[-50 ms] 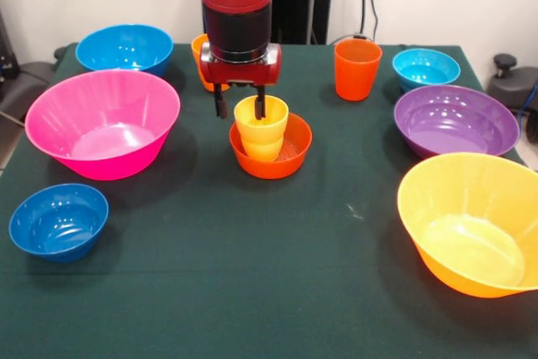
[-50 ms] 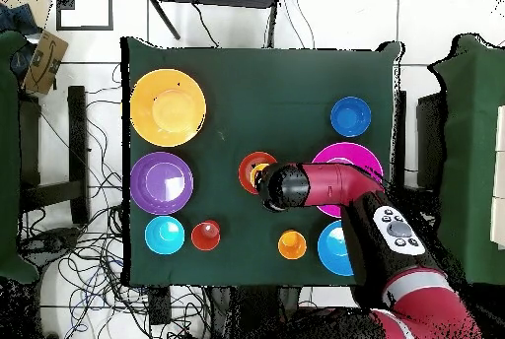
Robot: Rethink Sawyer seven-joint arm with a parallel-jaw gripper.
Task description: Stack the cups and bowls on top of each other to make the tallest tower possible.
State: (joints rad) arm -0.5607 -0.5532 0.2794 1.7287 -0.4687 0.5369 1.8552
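Observation:
A yellow cup (image 1: 261, 129) stands upright inside the small orange-red bowl (image 1: 271, 168) near the table's middle. My gripper (image 1: 240, 108) hangs over the cup's left rim, open. One finger (image 1: 261, 105) dips inside the cup and the other is outside to its left, apart from the wall. From overhead the arm covers only the right part of this bowl (image 2: 247, 171). A light orange cup (image 1: 199, 50) peeks out behind the arm. The red-orange cup (image 1: 357, 70) and cyan bowl (image 1: 426, 67) stand at the back right. A dark blue bowl (image 1: 59, 220) sits front left.
A large pink bowl (image 1: 102, 122) sits left and a medium blue bowl (image 1: 124, 46) back left. At the right are a purple bowl (image 1: 456, 119) and a large yellow-orange bowl (image 1: 475, 220) by the edge. Green cloth (image 1: 252, 275) covers the table.

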